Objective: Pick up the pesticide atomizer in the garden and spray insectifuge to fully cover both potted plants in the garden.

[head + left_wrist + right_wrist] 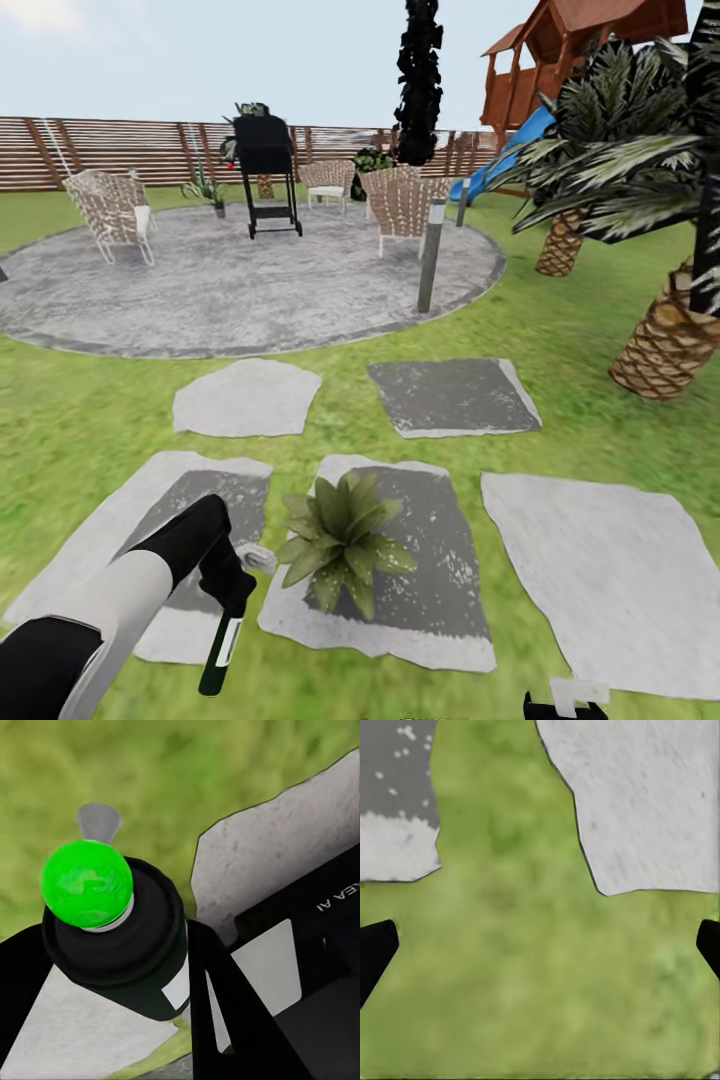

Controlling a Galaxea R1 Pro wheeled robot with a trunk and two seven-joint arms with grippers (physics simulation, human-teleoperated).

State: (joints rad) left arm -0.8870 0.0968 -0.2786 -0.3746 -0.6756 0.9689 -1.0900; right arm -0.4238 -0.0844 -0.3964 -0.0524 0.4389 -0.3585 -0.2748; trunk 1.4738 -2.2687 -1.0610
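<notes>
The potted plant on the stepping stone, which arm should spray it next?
Left. The left claw already grips the pesticide atomizer right beside the potted plant. The right claw is empty, low at the view's edge.

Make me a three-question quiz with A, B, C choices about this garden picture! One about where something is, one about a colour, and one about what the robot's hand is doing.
1. Where does the potted plant sit?
A. on a stepping stone
B. on the round patio
C. under the slide

2. What colour is the ball-shaped top of the pesticide atomizer?
A. red
B. bright green
C. blue

3. What is the left gripper doing?
A. hanging open over the grass
B. holding a chair
C. clamped on the atomizer

Answers:
1 A, the leaves spread over a grey stepping stone in the lawn.
2 B, the left wrist view shows a bright green cap.
3 C, the dark bottle hangs from that gripper beside the plant.
</notes>
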